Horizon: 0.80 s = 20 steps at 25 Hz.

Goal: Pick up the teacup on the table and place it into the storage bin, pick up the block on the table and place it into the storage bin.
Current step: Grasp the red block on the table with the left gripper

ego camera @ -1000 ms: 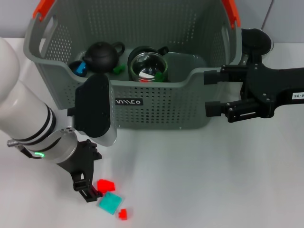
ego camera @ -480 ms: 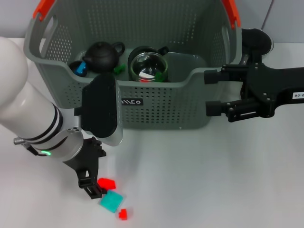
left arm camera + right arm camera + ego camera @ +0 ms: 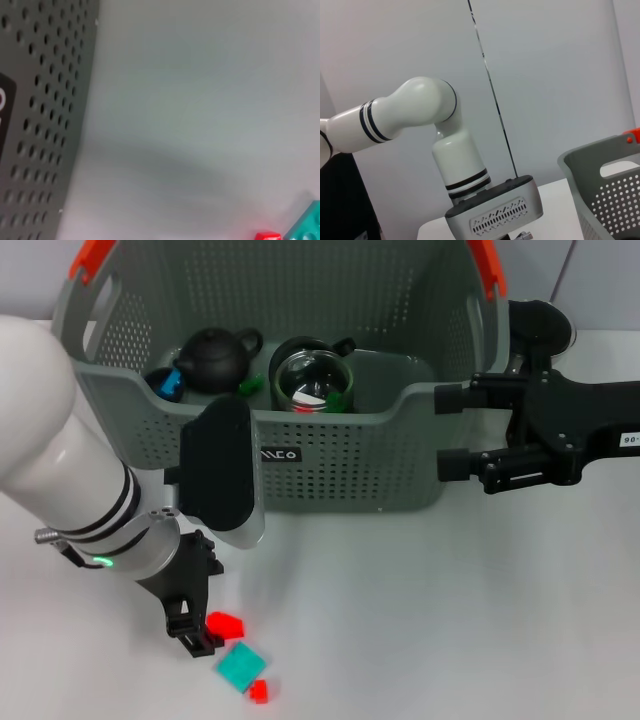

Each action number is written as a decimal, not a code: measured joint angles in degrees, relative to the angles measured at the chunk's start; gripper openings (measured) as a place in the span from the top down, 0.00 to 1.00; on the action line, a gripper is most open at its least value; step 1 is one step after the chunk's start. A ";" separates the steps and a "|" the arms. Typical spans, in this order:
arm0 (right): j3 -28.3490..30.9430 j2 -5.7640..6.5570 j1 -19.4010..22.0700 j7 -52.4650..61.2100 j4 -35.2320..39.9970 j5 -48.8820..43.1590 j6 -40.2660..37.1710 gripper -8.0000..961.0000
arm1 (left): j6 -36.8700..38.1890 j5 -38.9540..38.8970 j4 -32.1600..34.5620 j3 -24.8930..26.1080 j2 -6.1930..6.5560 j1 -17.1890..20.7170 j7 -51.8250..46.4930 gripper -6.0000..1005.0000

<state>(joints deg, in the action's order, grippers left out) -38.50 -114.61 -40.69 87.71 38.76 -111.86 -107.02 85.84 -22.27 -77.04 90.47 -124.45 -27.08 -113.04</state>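
My left end effector (image 3: 193, 625) hangs low over the white surface (image 3: 430, 620), its dark fingers parted and holding nothing, with the red block (image 3: 225, 624) just beside the fingertips. That block looks like small, rigid plastic: light, hard, likely a little slick, not fragile. I judge its flat opposite sides the best place to pinch it. A teal block (image 3: 240, 666) lies just beside it and a smaller red piece (image 3: 259, 691) near that, so a careless closing could nudge them. The storage bin (image 3: 330, 455) stands close behind, already holding a dark teapot (image 3: 213, 358) and a glass cup (image 3: 311, 378); its front wall must be cleared. My right end effector (image 3: 453, 432) waits open and empty at the bin's right end.
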 joint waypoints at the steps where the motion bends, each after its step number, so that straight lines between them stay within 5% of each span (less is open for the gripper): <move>1: 0.00 0.00 0.00 0.00 0.00 0.01 0.00 0.02 | 0.00 0.01 -0.04 -0.15 0.00 0.00 -0.04 0.11; 8: 0.00 0.12 0.00 -0.07 0.00 0.06 0.15 0.02 | 0.37 0.20 0.04 -0.44 0.00 -0.47 -0.32 0.21; 13: 0.00 0.19 0.00 -0.13 0.00 0.14 0.21 0.02 | 0.56 0.48 0.13 -1.02 0.08 -0.61 -0.70 0.44; 20: 0.09 0.26 0.00 -0.19 0.00 0.16 0.24 0.02 | 1.26 0.49 -0.12 -1.20 0.03 -0.60 -0.70 0.64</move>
<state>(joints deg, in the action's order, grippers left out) -38.41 -114.35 -40.69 87.53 38.76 -111.70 -106.78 87.10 -21.79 -77.16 89.27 -124.42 -27.69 -113.73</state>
